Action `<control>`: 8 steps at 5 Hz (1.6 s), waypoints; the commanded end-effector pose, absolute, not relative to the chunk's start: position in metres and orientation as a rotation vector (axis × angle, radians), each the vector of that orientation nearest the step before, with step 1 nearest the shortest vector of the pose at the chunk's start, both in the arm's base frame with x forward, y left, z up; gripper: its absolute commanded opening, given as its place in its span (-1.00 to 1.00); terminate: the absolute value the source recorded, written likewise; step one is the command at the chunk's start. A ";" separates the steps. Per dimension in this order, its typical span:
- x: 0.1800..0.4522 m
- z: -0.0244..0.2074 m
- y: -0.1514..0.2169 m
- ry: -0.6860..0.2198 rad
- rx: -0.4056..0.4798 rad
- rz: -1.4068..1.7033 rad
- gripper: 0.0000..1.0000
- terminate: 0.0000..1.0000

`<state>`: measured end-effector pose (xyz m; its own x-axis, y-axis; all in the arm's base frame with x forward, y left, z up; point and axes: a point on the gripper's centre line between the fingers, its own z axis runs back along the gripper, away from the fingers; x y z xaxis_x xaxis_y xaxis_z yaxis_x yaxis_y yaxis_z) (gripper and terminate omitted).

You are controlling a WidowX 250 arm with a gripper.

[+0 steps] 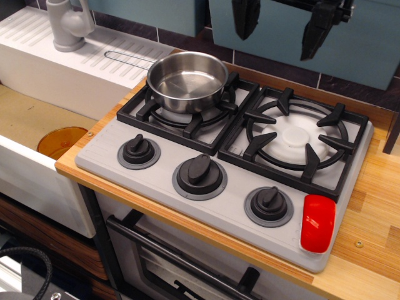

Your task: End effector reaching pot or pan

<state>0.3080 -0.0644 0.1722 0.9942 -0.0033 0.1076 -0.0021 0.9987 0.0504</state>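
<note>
A small shiny steel pot [187, 80] stands empty on the left rear burner of the toy stove [162, 206]. Its thin wire handle [128, 59] reaches left over the white drainboard. My gripper [284, 22] hangs at the top edge of the view, above and to the right of the pot, over the back of the right burner. Only its two dark fingers show, one on the left [245, 15] and one on the right [322, 28]. They stand wide apart with nothing between them. The wrist is out of view.
The right burner has a black grate [294, 139] with a white centre. Three black knobs [200, 175] line the stove front, with a red piece [317, 223] at its right corner. A grey faucet [67, 25] and an orange-brown disc [60, 140] are at the sink on the left. A teal wall panel is behind.
</note>
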 end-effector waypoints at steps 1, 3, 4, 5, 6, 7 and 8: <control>0.308 0.172 -0.064 -0.108 0.051 -0.001 1.00 -1.00; 0.324 0.176 -0.044 -0.119 0.067 -0.003 1.00 -1.00; 0.339 0.172 -0.037 -0.141 0.071 -0.012 1.00 -1.00; 0.350 0.159 -0.030 -0.164 0.070 -0.009 1.00 -1.00; 0.354 0.149 -0.021 -0.177 0.065 -0.011 1.00 -1.00; 0.355 0.139 -0.012 -0.194 0.065 -0.015 1.00 -1.00; 0.354 0.132 -0.004 -0.205 0.072 -0.005 1.00 -1.00</control>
